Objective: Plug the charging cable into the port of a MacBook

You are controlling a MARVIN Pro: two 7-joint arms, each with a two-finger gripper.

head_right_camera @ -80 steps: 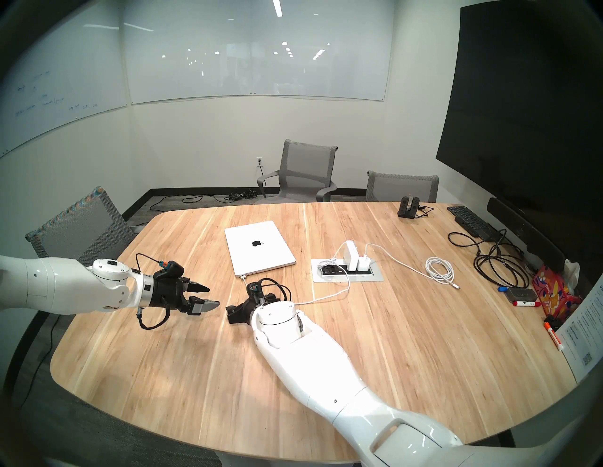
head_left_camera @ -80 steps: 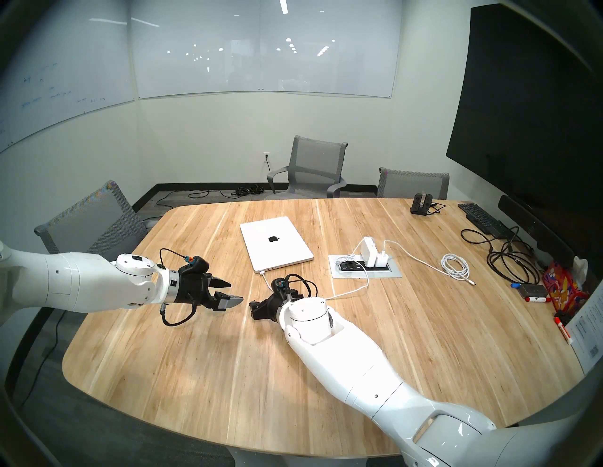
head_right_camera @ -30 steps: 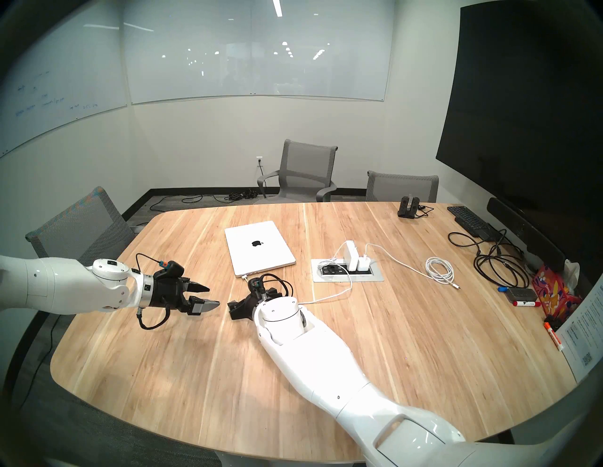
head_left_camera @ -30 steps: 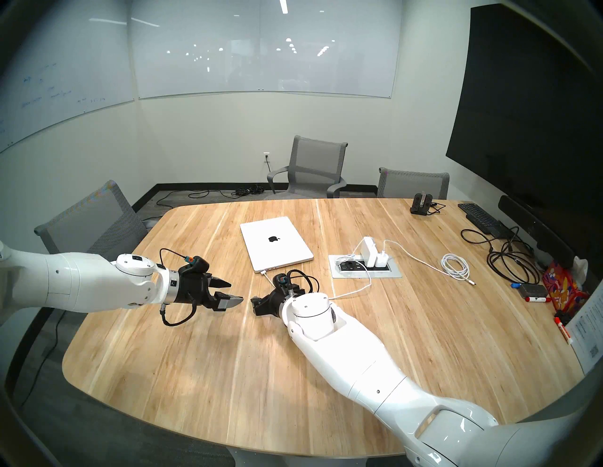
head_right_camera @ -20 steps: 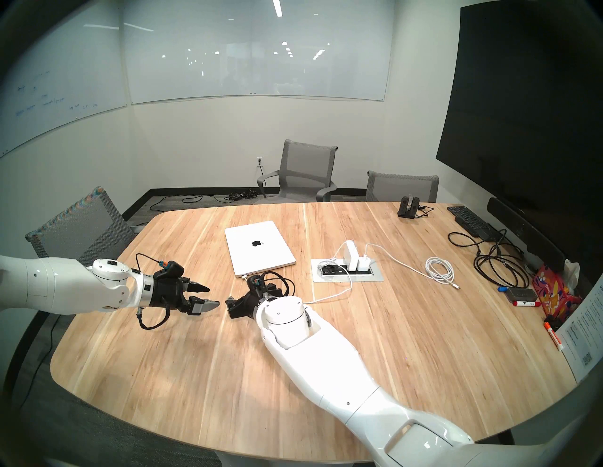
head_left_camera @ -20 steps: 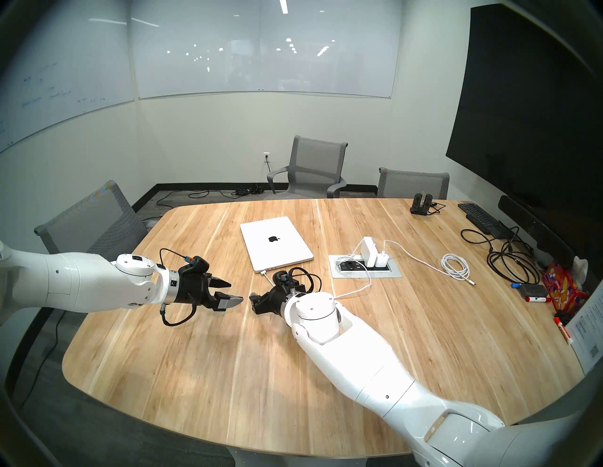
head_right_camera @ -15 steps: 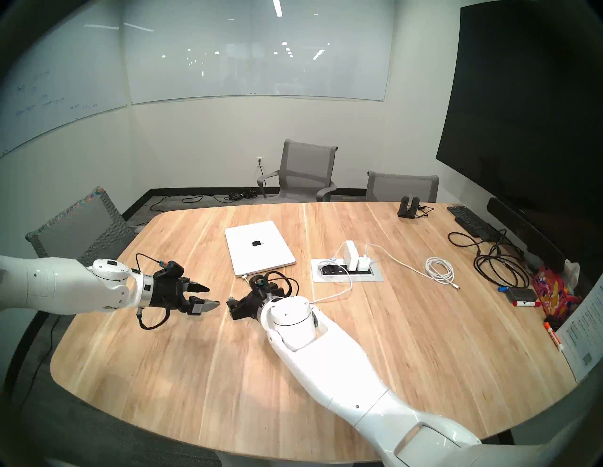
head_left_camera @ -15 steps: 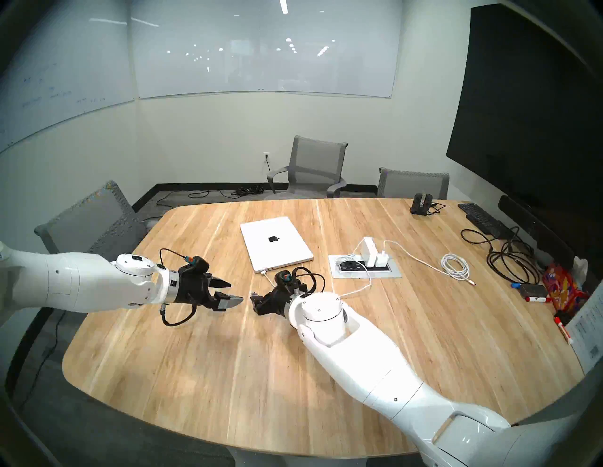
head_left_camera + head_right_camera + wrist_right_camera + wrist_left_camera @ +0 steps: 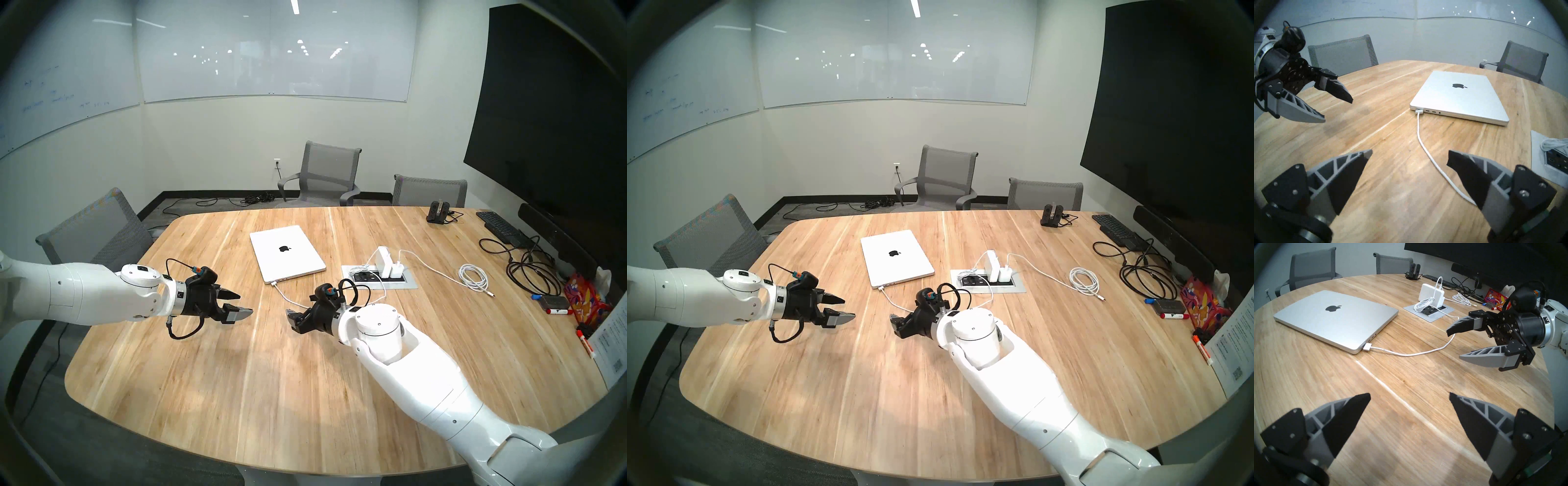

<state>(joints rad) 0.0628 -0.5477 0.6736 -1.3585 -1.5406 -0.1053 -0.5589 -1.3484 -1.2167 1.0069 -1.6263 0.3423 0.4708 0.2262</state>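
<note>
1. Head stereo left: the right gripper [image 9: 294, 317] hangs above the wooden table [image 9: 237, 390] with its jaws wide and nothing between them. The left gripper [image 9: 242, 303] hangs to its left, jaws also wide and empty. The closed silver MacBook [image 9: 286, 253] lies flat beyond both.
2. Head stereo right: the charging cable [image 9: 893, 302] runs from the MacBook's [image 9: 896, 259] near left corner toward the right gripper [image 9: 896, 322] and passes behind it. A white power adapter [image 9: 991, 266] stands on the grey socket panel [image 9: 1017, 288] to the right.
3. Left wrist: the left gripper [image 9: 1410, 398] shows spread fingers, nothing held. The cable's connector [image 9: 1367, 346] sits against the endmost port on the laptop's side edge.
4. Right wrist: the right gripper [image 9: 1409, 155] is wide and empty; the charging cable [image 9: 1425, 151] lies on the table between its fingers, apart from both. The connector [image 9: 1419, 111] is seated at the port [image 9: 1418, 109].
</note>
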